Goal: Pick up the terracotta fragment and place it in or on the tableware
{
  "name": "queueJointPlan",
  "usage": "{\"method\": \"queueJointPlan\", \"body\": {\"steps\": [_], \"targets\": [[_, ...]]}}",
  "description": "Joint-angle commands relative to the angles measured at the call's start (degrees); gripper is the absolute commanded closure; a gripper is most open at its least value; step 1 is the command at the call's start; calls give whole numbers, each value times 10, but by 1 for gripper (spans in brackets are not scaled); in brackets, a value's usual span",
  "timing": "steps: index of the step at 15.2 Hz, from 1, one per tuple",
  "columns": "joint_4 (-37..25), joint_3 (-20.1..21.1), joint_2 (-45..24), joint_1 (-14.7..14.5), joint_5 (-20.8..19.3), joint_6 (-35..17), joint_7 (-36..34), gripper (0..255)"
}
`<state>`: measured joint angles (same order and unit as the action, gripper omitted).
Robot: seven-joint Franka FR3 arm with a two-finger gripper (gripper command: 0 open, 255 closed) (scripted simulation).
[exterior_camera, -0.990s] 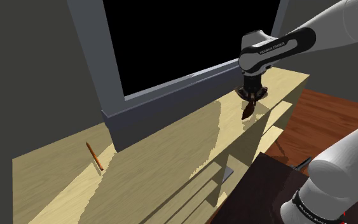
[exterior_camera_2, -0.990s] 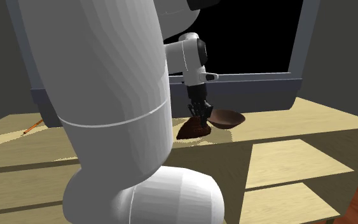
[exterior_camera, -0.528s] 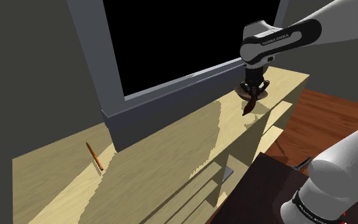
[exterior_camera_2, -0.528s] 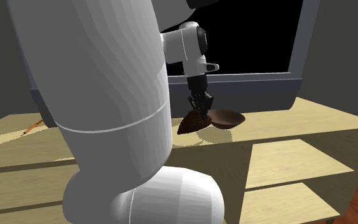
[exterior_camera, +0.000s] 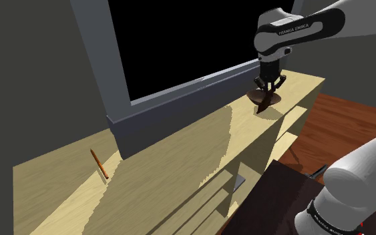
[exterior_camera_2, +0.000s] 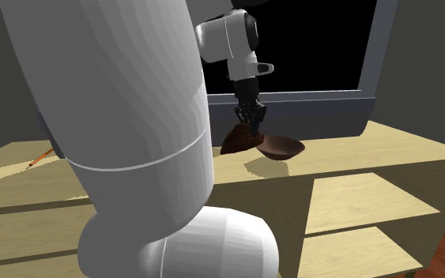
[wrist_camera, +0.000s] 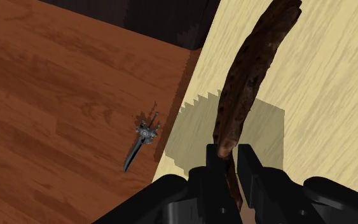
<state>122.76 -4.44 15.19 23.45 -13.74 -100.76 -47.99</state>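
Over the wooden top, the gripper is clamping the dangling shard, bowl sitting just toward the second exterior view's right.

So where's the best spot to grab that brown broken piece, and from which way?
Take it by its thin top edge, coming straight down from above, as the gripper holds it now. The brown fragment is a thin, curved piece hanging edge-on, so the fingers can pinch its wall from both faces. Its broad sides look too wide to span.
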Motion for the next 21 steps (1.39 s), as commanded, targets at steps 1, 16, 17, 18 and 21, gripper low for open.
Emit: {"method": "queueJointPlan", "body": {"steps": [1, 16, 17, 18, 21], "targets": [[-14, 1, 1, -1, 1, 16, 2, 255], [-247, -45, -169, 33, 8, 58, 99, 255], [-273, -50, -190, 38, 11, 61, 109, 255], [-300, -54, -212, 43, 15, 65, 119, 255], [-377, -62, -270, 57, 25, 79, 144, 255]]}}
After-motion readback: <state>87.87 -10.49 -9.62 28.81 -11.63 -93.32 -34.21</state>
